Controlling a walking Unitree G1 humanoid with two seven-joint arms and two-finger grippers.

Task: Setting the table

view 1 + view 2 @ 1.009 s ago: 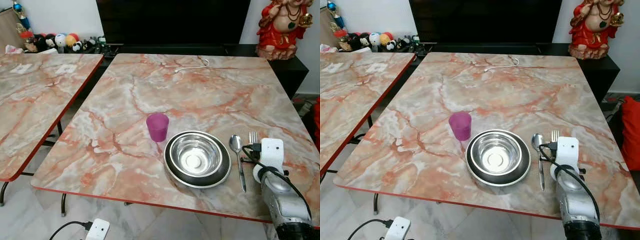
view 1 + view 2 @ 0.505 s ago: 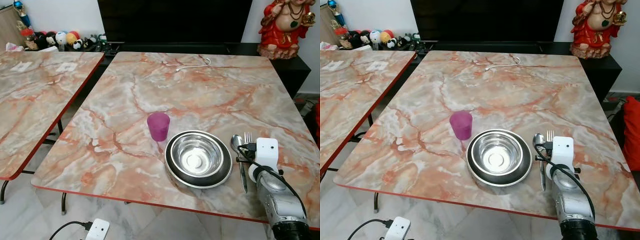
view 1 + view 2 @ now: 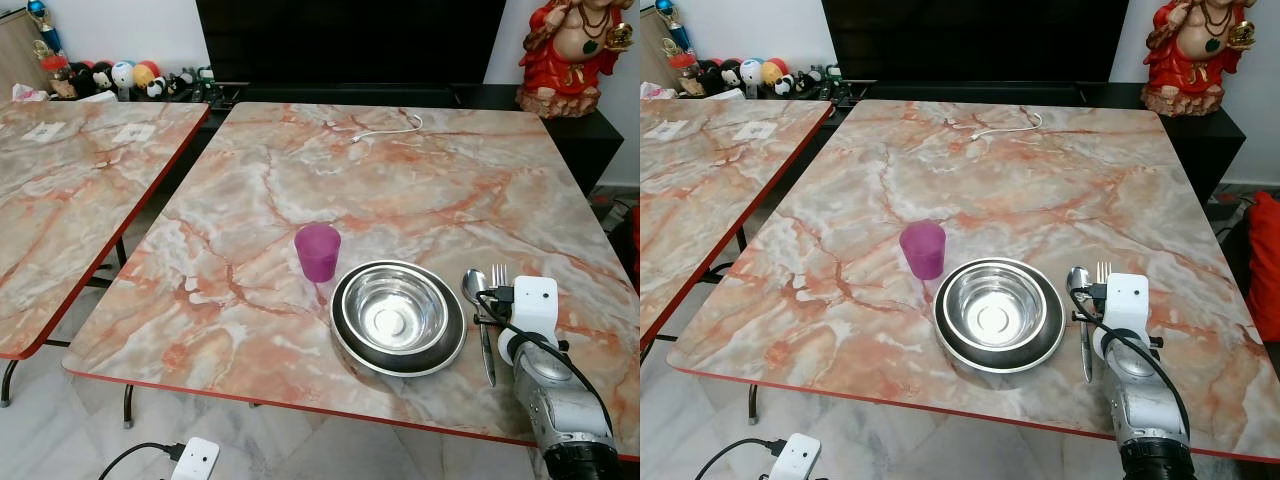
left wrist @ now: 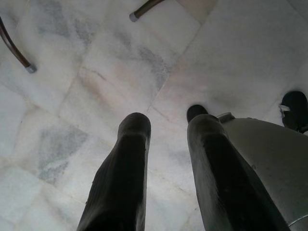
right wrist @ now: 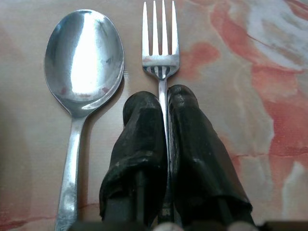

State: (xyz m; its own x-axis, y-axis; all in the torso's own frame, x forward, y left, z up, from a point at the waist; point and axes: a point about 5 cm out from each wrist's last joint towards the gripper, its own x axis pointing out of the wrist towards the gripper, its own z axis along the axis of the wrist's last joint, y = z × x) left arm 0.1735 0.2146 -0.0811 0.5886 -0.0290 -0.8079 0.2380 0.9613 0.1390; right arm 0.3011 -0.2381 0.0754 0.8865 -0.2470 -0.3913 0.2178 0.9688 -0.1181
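Note:
On the marble table (image 3: 420, 190) near its front edge stand a purple cup (image 3: 318, 250) and a steel bowl (image 3: 392, 313) set in a dark plate (image 3: 346, 343). To the right of the bowl lie a spoon (image 3: 473, 286) and a fork (image 3: 497, 273), side by side with their heads pointing away from me. My right gripper (image 5: 163, 98) is down at the table, shut on the handle of the fork (image 5: 161, 43) beside the spoon (image 5: 84, 57). Over the floor tiles hangs my left gripper (image 4: 168, 120), open and holding nothing.
A second marble table (image 3: 70, 170) stands to the left across a narrow gap. A white cable (image 3: 385, 131) lies at the far side of the table. Beyond it are a dark cabinet and a red statue (image 3: 570, 50). The camera on my left wrist is above the floor.
My right arm and the fork have shifted slightly left, bringing the fork closer to the spoon. The cup, bowl and spoon have stayed put.

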